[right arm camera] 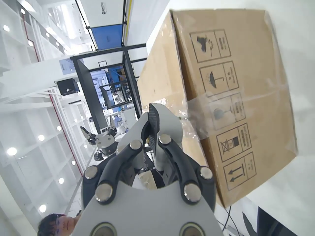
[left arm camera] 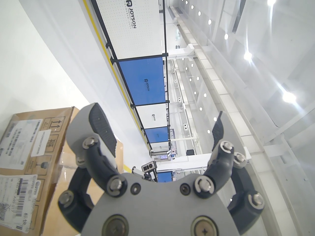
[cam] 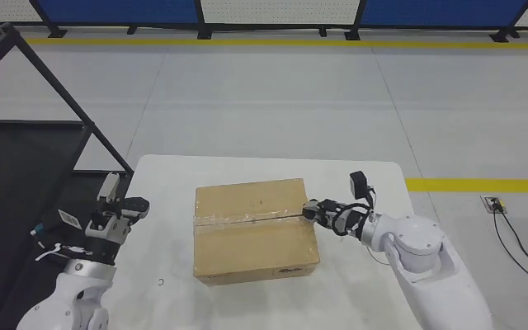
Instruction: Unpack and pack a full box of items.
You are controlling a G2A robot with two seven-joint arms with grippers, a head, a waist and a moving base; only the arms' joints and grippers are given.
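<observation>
A closed cardboard box (cam: 252, 231) sits in the middle of the white table (cam: 165, 181). Clear tape (cam: 247, 219) runs along its top seam. My right gripper (cam: 312, 210) is at the box's right side, level with the taped seam, its fingers shut together. In the right wrist view this gripper (right arm camera: 151, 114) is at the top edge of the box (right arm camera: 233, 87), beside crinkled tape (right arm camera: 196, 121); whether it pinches the tape I cannot tell. My left gripper (cam: 132, 204) hovers off the box's left side, open and holding nothing. The left wrist view shows that gripper (left arm camera: 158, 114) with the labelled box (left arm camera: 29, 143) beside it.
A black metal frame (cam: 49, 82) stands off the table's left side. A small ring-like bit (cam: 162, 283) lies on the table near the front left. Bare table surface surrounds the box on all sides.
</observation>
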